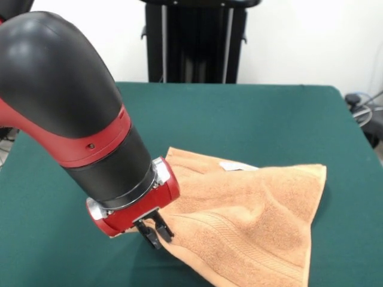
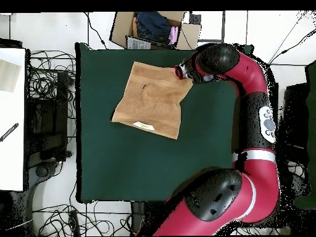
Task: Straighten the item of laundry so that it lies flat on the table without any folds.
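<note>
The orange-tan towel lies on the green table in the near right part of the front view, reaching to the picture's bottom edge. It is not flat — soft ridges and creases run across its middle, and a ribbed band shows along the near side. A small white tag sits at its far edge. The red and black arm slants down from the upper left, and its gripper is at the towel's left corner, touching the cloth. The black fingers are close together — they pinch the cloth. From overhead, the gripper meets one towel corner near a cardboard box off the table.
</note>
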You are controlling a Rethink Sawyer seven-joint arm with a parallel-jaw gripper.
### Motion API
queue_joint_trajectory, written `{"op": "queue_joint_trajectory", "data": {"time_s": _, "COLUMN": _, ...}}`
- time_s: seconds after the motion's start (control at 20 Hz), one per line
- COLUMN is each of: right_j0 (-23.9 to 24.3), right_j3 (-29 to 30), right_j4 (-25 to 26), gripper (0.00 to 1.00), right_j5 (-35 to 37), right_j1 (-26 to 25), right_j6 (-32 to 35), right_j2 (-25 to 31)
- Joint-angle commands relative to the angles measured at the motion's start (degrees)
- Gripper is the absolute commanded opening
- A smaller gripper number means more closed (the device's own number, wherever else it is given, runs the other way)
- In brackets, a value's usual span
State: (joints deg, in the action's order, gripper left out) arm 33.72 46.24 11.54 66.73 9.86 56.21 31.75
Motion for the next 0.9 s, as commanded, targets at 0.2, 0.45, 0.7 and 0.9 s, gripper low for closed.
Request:
{"op": "queue_joint_trajectory", "data": {"time_s": 0.2, "right_j0": 0.4, "right_j3": -0.8, "right_j4": 5.5, "gripper": 0.0, "right_j5": 3.8, "right_j1": -2.0, "right_j6": -18.4, "right_j2": 0.9}}
{"op": "queue_joint_trajectory", "data": {"time_s": 0.45, "right_j0": 0.4, "right_j3": -0.6, "right_j4": 4.9, "gripper": 0.0, "right_j5": 3.7, "right_j1": -1.9, "right_j6": -19.1, "right_j2": 0.4}}
{"op": "queue_joint_trajectory", "data": {"time_s": 0.7, "right_j0": 0.3, "right_j3": -0.9, "right_j4": 4.6, "gripper": 0.0, "right_j5": 3.9, "right_j1": -2.1, "right_j6": -19.6, "right_j2": 0.1}}
{"op": "queue_joint_trajectory", "data": {"time_s": 0.9, "right_j0": 0.3, "right_j3": -0.9, "right_j4": 4.4, "gripper": 0.0, "right_j5": 4.0, "right_j1": -2.1, "right_j6": -20.0, "right_j2": 0.1}}
